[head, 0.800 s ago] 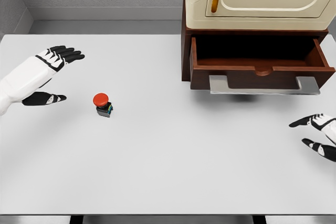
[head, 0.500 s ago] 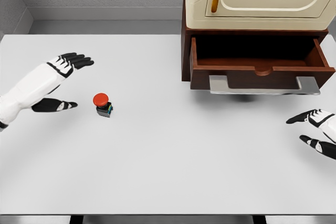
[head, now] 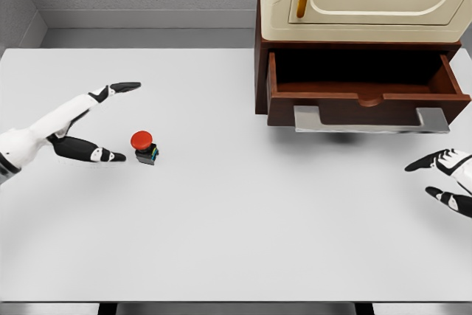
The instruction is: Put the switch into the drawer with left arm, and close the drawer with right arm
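the left hand (head: 77,127) lies spread wide, holding nothing, thumb tip just beside the switch (head: 144,147) – seemingly set to close around it. the switch stands upright on the worktop (head: 236,234), a red mushroom cap on a small dark base, well apart from the open drawer (head: 366,88). the right hand (head: 451,181) waits relaxed and empty near the drawer – likely for closing

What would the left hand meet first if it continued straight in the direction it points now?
Probably the switch: the left hand is open, its thumb pointing at it from the left. Height above the table is unclear.
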You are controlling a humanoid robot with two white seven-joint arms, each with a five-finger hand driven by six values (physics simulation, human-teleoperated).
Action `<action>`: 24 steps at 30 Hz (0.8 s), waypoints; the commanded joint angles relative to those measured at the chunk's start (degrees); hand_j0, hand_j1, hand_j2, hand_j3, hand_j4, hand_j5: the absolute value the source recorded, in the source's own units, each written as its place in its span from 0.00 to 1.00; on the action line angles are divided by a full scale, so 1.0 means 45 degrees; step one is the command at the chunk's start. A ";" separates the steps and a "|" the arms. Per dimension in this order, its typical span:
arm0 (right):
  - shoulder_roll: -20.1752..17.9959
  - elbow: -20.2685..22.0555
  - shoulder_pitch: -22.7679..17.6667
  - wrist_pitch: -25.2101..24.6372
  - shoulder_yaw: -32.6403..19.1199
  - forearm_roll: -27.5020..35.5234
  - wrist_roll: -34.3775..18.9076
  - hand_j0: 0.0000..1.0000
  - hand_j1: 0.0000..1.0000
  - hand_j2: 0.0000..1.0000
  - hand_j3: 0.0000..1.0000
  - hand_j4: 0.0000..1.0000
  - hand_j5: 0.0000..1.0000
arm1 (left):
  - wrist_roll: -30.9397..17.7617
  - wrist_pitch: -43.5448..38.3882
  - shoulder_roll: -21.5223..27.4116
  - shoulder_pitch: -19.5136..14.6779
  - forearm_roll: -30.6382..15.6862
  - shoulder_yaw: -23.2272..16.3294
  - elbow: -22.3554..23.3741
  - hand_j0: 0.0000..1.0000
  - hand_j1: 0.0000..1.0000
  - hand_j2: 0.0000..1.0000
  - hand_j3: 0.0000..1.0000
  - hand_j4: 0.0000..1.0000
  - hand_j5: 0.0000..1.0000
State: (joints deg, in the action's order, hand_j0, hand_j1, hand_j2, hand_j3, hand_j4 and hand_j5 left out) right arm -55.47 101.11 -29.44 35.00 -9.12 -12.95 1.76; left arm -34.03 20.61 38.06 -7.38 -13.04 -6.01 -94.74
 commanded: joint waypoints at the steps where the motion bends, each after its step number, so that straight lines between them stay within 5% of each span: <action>1: -0.0036 0.0011 0.0000 0.0000 -0.0064 0.0104 -0.0078 0.67 0.67 0.67 0.67 0.67 0.67 | -0.0216 -0.1395 0.0273 0.0000 -0.1690 -0.0345 0.0175 1.00 1.00 1.00 1.00 1.00 1.00; 6: -0.0133 0.0031 0.0097 0.0000 -0.0064 0.0065 -0.0078 0.66 0.66 0.66 0.66 0.66 0.66 | -0.0216 -0.3037 0.0273 -0.0098 -0.2726 -0.0755 0.0331 1.00 1.00 1.00 1.00 1.00 1.00; 13: 0.0004 0.0011 0.0586 0.0000 -0.0025 -0.0443 -0.0097 0.67 0.67 0.67 0.67 0.67 0.67 | -0.0216 -0.3682 -0.0117 -0.0703 -0.1867 -0.1361 0.1464 1.00 1.00 1.00 1.00 1.00 1.00; 18: -0.0036 0.0011 0.0566 0.0000 -0.0005 -0.0462 -0.0098 0.67 0.67 0.67 0.67 0.67 0.67 | -0.0216 -0.3098 -0.1035 -0.0859 -0.0598 -0.1361 0.2089 1.00 1.00 1.00 1.00 1.00 1.00; 24: 0.0004 0.0011 0.0566 0.0000 -0.0005 -0.0462 -0.0078 0.69 0.69 0.69 0.69 0.69 0.69 | -0.0216 -0.0401 -0.1504 -0.0821 -0.0539 -0.1399 0.3105 1.00 1.00 1.00 1.00 1.00 1.00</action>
State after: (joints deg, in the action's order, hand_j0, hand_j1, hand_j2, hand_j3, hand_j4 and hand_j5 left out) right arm -55.42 101.14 -26.89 35.01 -9.13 -15.39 1.37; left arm -35.01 14.84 32.17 -10.90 -15.50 -12.25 -82.58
